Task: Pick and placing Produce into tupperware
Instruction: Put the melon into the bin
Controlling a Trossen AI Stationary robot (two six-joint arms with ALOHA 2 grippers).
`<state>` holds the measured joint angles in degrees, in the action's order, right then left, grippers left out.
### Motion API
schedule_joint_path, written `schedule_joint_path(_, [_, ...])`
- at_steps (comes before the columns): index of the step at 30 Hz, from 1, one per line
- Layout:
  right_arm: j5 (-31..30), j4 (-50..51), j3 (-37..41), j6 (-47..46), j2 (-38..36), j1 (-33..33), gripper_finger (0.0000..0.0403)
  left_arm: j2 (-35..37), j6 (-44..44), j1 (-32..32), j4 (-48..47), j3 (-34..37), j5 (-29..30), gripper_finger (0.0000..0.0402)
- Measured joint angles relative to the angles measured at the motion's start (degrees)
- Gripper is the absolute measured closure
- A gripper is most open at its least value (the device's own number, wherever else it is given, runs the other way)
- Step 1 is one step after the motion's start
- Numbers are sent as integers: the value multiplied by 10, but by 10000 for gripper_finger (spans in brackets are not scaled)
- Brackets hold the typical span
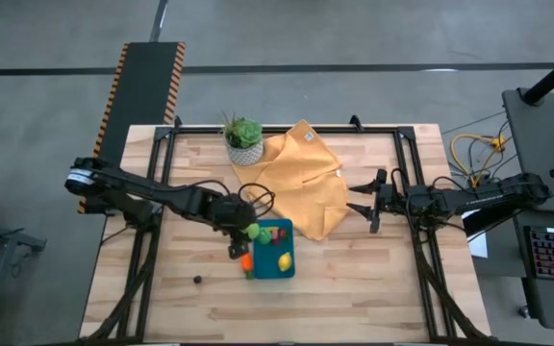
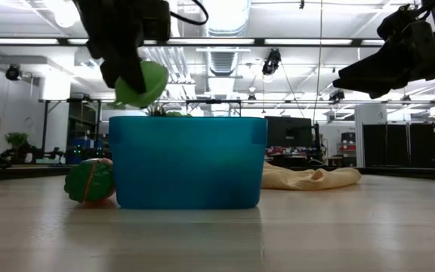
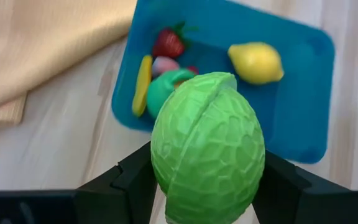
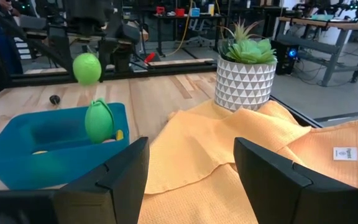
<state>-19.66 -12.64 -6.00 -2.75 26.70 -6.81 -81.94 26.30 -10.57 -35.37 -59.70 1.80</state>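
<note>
Closest to the left wrist camera, the lime-green fruit [image 3: 207,147] sits clamped in the left gripper [image 3: 204,186], raised just outside the tupperware [image 1: 286,266] at its near-left rim. Releasing it inside likely needs a short shift toward the container's middle. The right gripper [image 1: 369,204] waits open over the yellow cloth [image 1: 308,178], farther off.

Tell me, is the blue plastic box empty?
No. The teal-blue plastic box already holds a yellow toy lemon and a red toy strawberry.
</note>
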Motion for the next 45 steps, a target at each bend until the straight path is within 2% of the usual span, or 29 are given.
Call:
schedule_joint_path(4, [0,0,0,0,0,0,175,-1,-5,0,32,-3,0,210])
schedule_joint_path(13, [0,-1,0,2,0,0,175,-9,-75,-9,165,1,-9,210])
schedule_joint_path(22, [0,-1,0,0,0,0,175,-64,-115,-11,247,1,-8,210])
schedule_joint_path(32, [0,0,0,-1,0,0,175,-106,-118,-11,250,1,-13,210])
schedule_joint_path(45, [0,0,0,-2,0,0,174,-109,-116,-11,248,8,-17,209])
